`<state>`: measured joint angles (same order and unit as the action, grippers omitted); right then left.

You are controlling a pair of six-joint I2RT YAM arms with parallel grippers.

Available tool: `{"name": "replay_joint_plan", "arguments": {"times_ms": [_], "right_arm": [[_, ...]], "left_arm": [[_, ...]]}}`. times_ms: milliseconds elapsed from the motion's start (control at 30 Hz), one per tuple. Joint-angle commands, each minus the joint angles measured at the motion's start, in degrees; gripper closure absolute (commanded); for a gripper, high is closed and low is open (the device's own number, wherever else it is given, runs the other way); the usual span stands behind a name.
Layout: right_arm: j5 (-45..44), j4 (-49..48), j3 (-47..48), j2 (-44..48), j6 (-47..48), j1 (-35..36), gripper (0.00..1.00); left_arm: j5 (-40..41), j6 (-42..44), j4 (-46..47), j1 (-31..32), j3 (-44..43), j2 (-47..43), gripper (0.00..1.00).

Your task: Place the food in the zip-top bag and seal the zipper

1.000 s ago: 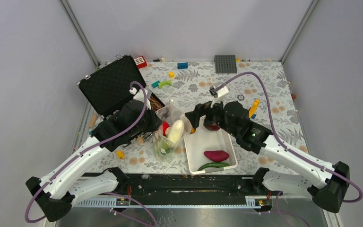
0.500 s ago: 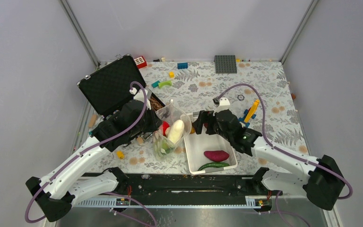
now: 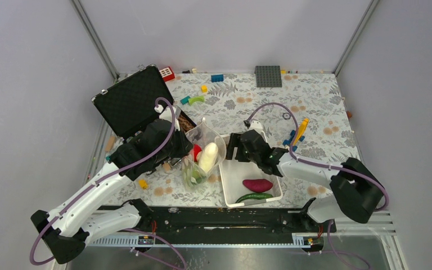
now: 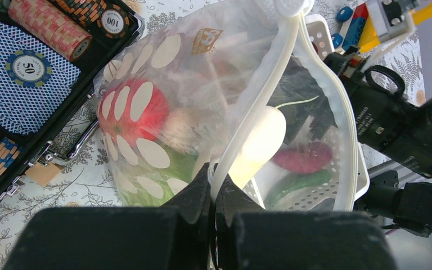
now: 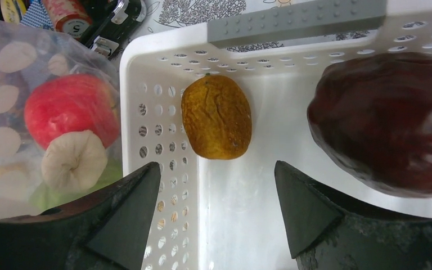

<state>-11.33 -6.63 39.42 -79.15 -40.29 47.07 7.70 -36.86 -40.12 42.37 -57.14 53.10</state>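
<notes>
Pepper [image 3: 254, 197] and sweet potato [image 3: 257, 184] lie left-right at the basket's [image 5: 163, 50] near end. Left gripper [image 4: 214, 183], clamped on the zipper [image 4: 270, 95], props the bag [image 4: 163, 112] mouth open toward the basket for loading. Right gripper [image 5: 216, 169], jaws apart and empty, is still above and short of the brown oval [image 5: 216, 117] in the far-left corner; its long axis runs roughly near-far, so the jaws likely close across its width.
</notes>
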Motion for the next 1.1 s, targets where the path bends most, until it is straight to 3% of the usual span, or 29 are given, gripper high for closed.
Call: {"name": "replay_joint_plan", "arguments": {"times_ms": [0, 733, 1067], "right_arm": [[-2.16, -3.58, 3.79, -4.28, -3.35, -0.49, 0.2], [-3.09, -9.86, 4.53, -13.1, -6.03, -0.53, 0.27], [-2.27, -9.58, 5.2, -14.65, -7.11, -0.49, 0.37]], "left_arm": [[-0.2, 0.63, 2.84, -0.25, 0.28, -0.52, 0.99], [-0.26, 0.56, 2.83, -0.22, 0.29, 0.1, 0.99], [-0.34, 0.48, 2.85, -0.24, 0.28, 0.24, 0.99]]}}
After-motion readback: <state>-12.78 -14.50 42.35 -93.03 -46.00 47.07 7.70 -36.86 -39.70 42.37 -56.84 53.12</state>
